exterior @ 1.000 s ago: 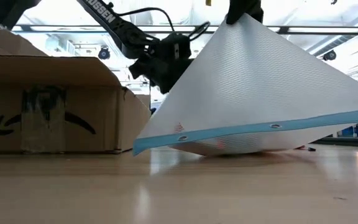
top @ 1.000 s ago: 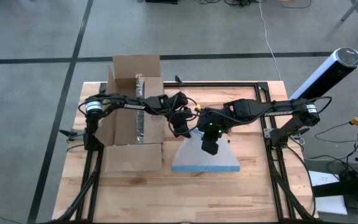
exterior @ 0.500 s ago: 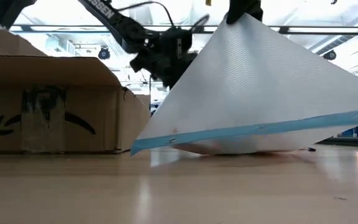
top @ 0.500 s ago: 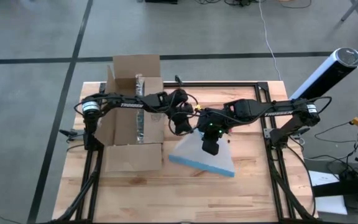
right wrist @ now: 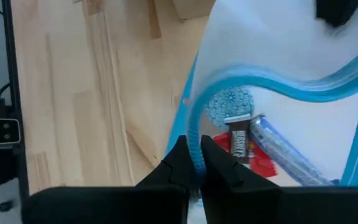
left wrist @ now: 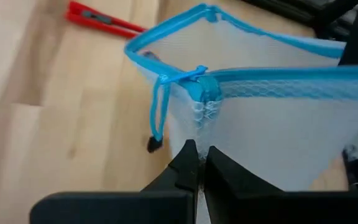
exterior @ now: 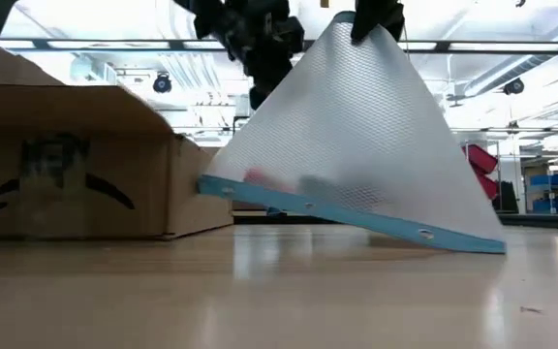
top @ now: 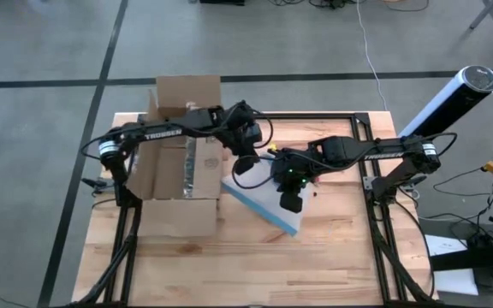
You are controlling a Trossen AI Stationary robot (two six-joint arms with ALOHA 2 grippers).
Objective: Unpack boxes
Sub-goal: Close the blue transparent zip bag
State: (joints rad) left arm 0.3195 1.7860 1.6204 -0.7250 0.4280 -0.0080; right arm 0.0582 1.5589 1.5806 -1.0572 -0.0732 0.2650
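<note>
From above, the open cardboard box (top: 181,162) sits on the left part of the wooden table (top: 349,265), flaps spread, with a strip of shiny tape down its middle. The left gripper (top: 245,162) reaches from over the box toward the table's centre, and the right gripper (top: 288,195) meets it there; both are on a clear mesh pouch with a blue edge (top: 262,198) lying just right of the box. At table height, the box (exterior: 76,174) stands at left, its black printed mark facing the camera, and the pouch (exterior: 352,145) rises like a tent beside it, its blue hem (exterior: 356,217) slanting down to the right. On the left wrist, the fingers (left wrist: 185,163) are pinched nearly together on the pouch's mesh (left wrist: 272,130) below the blue zipper pull (left wrist: 166,93); a small red tool (left wrist: 101,20) lies on the wood beyond. On the right wrist, the fingers (right wrist: 180,163) are clamped narrow on the pouch's blue rim (right wrist: 194,134), and wrapped items (right wrist: 247,146) show inside.
</note>
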